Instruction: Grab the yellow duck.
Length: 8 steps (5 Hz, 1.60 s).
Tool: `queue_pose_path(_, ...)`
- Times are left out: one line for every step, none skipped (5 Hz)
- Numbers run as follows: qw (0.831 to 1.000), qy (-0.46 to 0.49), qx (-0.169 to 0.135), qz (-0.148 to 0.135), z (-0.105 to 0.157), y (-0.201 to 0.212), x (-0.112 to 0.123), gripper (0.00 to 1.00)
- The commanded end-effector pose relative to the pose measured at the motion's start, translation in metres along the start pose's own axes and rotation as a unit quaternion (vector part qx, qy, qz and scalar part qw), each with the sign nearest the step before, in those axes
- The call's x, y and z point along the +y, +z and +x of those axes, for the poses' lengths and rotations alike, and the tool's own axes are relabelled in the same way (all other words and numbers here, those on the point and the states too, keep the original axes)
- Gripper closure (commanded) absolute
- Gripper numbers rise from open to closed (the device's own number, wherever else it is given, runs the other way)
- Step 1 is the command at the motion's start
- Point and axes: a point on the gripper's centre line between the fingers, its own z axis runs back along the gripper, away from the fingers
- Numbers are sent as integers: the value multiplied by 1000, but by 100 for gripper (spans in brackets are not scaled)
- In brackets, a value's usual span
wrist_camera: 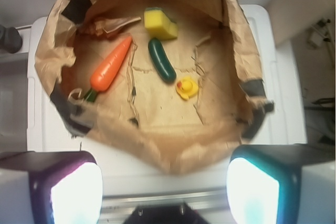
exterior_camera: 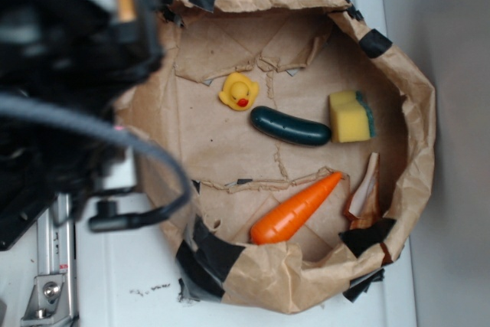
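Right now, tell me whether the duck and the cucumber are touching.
Apart. The exterior view shows a strip of brown paper between the yellow duck and the cucumber; the wrist view shows the same gap.

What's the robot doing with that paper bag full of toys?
It hasn't picked up anything yet. The robot arm sits off to the side of a rolled-down paper bag, and its end effector hangs wide open outside the bag's rim. Inside lie the yellow duck, a dark green cucumber right beside it, a yellow sponge and an orange carrot. The duck sits untouched.
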Motion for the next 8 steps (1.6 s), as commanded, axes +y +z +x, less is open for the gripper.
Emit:
queue_pose_path(999,-45,14,2,31,-89,6,0)
queue_pose_path(999,-45,14,2,31,-89,6,0)
queue_pose_path(999,-45,14,2,31,-89,6,0)
queue_pose_path(999,-45,14,2,31,-89,6,0)
queue_pose_path(999,-45,14,2,31,-89,6,0)
queue_pose_path(999,-45,14,2,31,-89,6,0)
queue_pose_path(999,-46,25,-16,35,-108,10,0)
queue_pose_path(997,-52,30,-47,36,-124,7,0)
